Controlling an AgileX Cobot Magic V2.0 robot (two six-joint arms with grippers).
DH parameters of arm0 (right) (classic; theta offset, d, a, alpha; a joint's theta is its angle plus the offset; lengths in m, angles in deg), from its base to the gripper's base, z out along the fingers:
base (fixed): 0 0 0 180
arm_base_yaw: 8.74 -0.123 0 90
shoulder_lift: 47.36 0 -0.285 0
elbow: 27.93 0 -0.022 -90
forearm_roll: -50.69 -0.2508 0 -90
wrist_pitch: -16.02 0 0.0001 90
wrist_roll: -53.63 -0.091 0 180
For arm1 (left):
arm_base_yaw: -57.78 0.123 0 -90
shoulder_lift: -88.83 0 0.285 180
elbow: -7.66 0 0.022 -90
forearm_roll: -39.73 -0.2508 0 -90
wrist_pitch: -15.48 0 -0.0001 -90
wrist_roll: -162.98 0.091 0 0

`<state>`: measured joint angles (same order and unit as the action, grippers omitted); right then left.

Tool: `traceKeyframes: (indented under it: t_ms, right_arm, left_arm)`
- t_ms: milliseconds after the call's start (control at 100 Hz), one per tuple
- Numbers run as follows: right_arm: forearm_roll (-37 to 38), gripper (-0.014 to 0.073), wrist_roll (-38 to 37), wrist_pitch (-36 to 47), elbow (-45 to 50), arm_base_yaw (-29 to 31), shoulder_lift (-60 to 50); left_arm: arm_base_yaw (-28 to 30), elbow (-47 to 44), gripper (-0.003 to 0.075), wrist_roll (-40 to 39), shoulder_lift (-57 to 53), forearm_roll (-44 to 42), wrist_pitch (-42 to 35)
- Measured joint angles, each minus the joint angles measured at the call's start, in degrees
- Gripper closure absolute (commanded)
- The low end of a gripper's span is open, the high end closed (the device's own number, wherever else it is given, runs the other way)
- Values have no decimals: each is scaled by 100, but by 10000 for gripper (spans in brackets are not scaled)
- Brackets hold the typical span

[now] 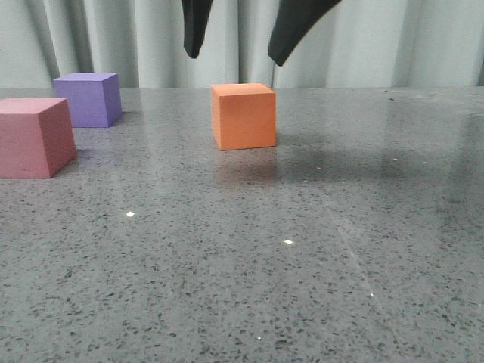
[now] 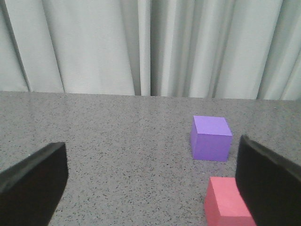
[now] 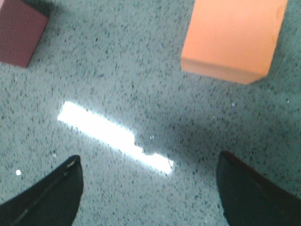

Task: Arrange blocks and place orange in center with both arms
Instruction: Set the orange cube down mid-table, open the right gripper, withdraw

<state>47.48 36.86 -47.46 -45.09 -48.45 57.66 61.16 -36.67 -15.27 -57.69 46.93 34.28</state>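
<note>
I had the grey speckled table (image 1: 318, 287) filling most of my front view, with a pale pleated curtain (image 1: 393, 41) hanging behind its far edge. On the table sat three cubes of like size. The pink-red cube (image 1: 34, 138) was nearest and at the far left, cut by the frame edge. The purple cube (image 1: 90, 98) stood just behind it and a little to its right; I could not tell whether a gap separated them in that view, but my left wrist camera showed the purple cube (image 2: 211, 138) and the pink-red cube (image 2: 225, 203) apart. The orange cube (image 1: 243, 116) rested flat on the table near the middle of the view, well apart from the other two.

Above the orange cube, two black fingers (image 1: 197, 26) came down from the top of the front view, spread apart and clear of the cube; I took these for the right gripper (image 1: 236, 55). My right wrist camera showed the right gripper (image 3: 150, 188) wide open and holding nothing, over bare table, with the orange cube (image 3: 233, 37) beyond it. The left gripper (image 2: 155, 183) was likewise spread wide and empty, its right-hand finger (image 2: 268, 188) overlapping the pink-red cube.
</note>
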Motion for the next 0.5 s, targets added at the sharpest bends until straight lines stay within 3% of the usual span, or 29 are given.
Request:
traceKeyframes:
  t_ms: [500]
  right_arm:
    - [321, 11, 459, 2098, 3648, -13, -3221]
  left_arm:
    - [0, 48, 29, 0, 198, 615, 1]
